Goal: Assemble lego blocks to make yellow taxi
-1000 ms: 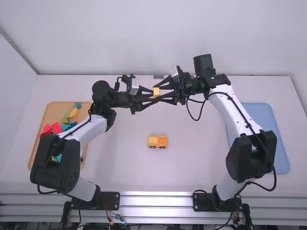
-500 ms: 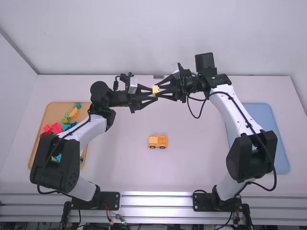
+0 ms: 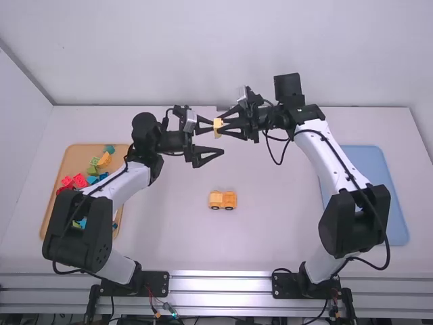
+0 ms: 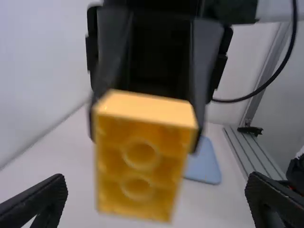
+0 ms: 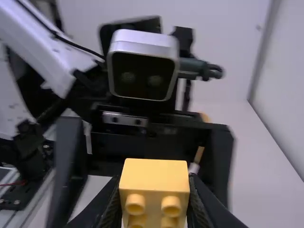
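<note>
The right hand (image 3: 225, 126) grips the block (image 5: 154, 176); the left hand (image 3: 217, 139), at its nine o'clock, is open. The taxi (image 3: 222, 200) waits at six o'clock on the counter (image 3: 270, 237). Best turn the block's hollow side (image 4: 141, 154) down, line up, press squarely.

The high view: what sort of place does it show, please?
Probably a robot work station or lab: two robot arms are mounted at a white table, with a tray of toy blocks on one side and a blue tray on the other.
</note>
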Robot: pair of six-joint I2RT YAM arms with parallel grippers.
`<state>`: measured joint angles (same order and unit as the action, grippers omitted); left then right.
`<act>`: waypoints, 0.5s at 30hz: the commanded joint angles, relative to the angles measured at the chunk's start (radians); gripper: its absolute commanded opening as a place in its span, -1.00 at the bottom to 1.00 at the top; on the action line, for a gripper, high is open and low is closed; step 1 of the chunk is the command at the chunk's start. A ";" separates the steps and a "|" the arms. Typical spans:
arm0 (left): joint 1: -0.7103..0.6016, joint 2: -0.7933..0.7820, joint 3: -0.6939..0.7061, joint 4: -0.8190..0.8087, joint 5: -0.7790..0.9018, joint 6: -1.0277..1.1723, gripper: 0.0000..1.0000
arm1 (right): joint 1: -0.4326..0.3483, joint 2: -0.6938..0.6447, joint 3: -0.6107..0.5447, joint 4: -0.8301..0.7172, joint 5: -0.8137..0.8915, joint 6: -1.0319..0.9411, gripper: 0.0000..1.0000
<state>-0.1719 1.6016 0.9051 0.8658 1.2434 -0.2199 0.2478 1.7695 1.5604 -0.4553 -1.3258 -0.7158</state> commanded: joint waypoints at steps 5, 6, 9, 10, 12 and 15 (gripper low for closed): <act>0.036 0.005 0.020 -0.357 -0.074 0.298 0.99 | -0.013 -0.002 0.030 -0.041 0.426 0.186 -0.81; 0.049 0.005 0.019 -0.433 -0.144 0.325 0.99 | -0.011 -0.003 0.030 -0.066 0.485 0.185 -0.82; 0.077 0.005 0.019 -0.531 -0.234 0.379 0.99 | 0.003 -0.003 0.029 -0.128 0.629 0.185 -0.84; 0.093 0.005 0.019 -0.549 -0.244 0.378 0.99 | 0.011 -0.003 0.029 -0.156 0.695 0.185 -0.87; 0.117 0.005 0.019 -0.556 -0.238 0.356 0.99 | 0.020 -0.003 0.025 -0.183 0.787 0.186 -0.88; 0.157 0.005 0.020 -0.552 -0.232 0.304 0.99 | 0.045 -0.003 -0.007 -0.180 0.962 0.221 -0.90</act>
<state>-0.0406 1.6016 0.9058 0.3115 1.0248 0.0937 0.2771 1.7695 1.5600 -0.6361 -0.5755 -0.5259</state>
